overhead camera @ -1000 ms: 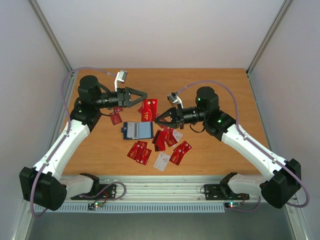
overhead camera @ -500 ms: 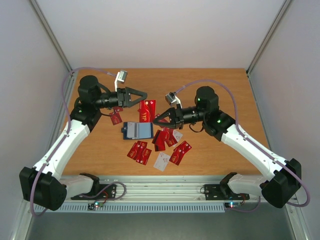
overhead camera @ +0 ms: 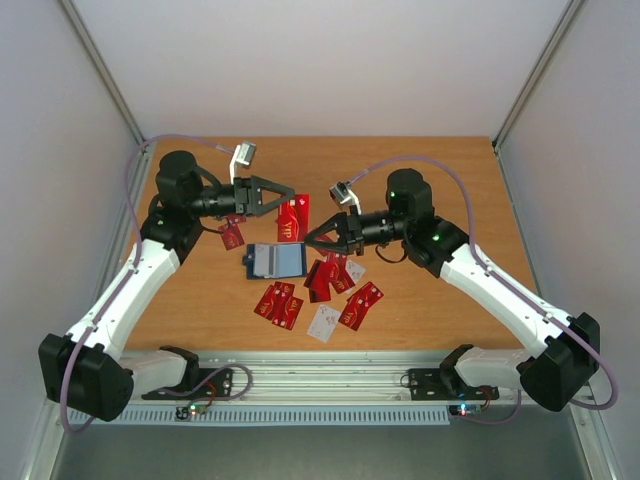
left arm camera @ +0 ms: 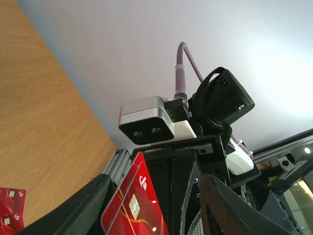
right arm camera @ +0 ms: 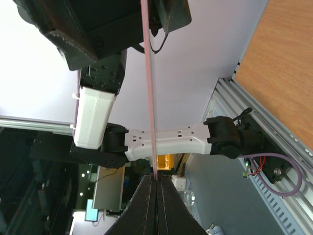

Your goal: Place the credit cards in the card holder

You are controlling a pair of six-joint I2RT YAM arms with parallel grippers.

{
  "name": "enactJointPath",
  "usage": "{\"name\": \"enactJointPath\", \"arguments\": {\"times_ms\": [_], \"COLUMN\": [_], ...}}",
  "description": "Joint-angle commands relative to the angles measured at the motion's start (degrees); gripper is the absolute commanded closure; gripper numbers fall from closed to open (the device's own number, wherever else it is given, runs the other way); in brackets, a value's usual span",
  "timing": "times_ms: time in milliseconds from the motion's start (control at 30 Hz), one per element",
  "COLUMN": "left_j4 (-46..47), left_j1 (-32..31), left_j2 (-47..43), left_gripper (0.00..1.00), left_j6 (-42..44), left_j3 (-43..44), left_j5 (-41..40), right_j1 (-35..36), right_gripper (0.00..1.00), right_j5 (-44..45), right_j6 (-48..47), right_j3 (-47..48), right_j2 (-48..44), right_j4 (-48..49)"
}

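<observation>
Wooden bench (overhead camera: 430, 170) carries the card holder (overhead camera: 276, 260) and loose credit cards (overhead camera: 345, 300); above, the right hand (overhead camera: 312, 238) pinches 1 red card (overhead camera: 292, 220) between the left hand's (overhead camera: 288, 193) half-open fingers (left arm camera: 88, 210).

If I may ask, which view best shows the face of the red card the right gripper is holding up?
Left wrist: the red card shows its printed face plainly. Right wrist shows only its thin edge, pinched in the right gripper; top external shows it small.
</observation>
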Motion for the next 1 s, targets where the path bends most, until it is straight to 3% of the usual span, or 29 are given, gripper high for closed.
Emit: {"name": "enactJointPath", "arguments": {"times_ms": [0,100,233,700,967], "left_j4": [-0.33,-10.09,-15.02,-0.02,-0.88], "left_j1": [-0.15,-0.15,-0.18,-0.19,-0.34], "left_j2": [-2.39,-3.75,-4.44,-4.26,-3.63], "left_gripper": [0.49,0.49,0.49,0.5,0.51], "left_j6": [1.57,7.82,12.84,5.04,4.85], "left_j3": [0.21,2.44,4.41,1.46,0.9], "left_j5": [-0.29,-5.03,-8.48,-2.48,-2.23], "right_j1": [0.47,0.48,0.44,0.49,0.49], "right_gripper": [0.99,0.99,0.99,0.99,0.99], "right_j5": [1.18,0.7,-0.35,-0.77,-1.25], "right_j6": [-2.19,-2.13,-2.07,-2.53,-2.62], "right_j3": [2.04,1.49,0.29,0.51,1.26], "right_j2": [0.6,-0.14,-1.85,-1.97,-1.74], "right_j4": [-2.3,-2.66,-3.25,-3.89,-3.49]}}
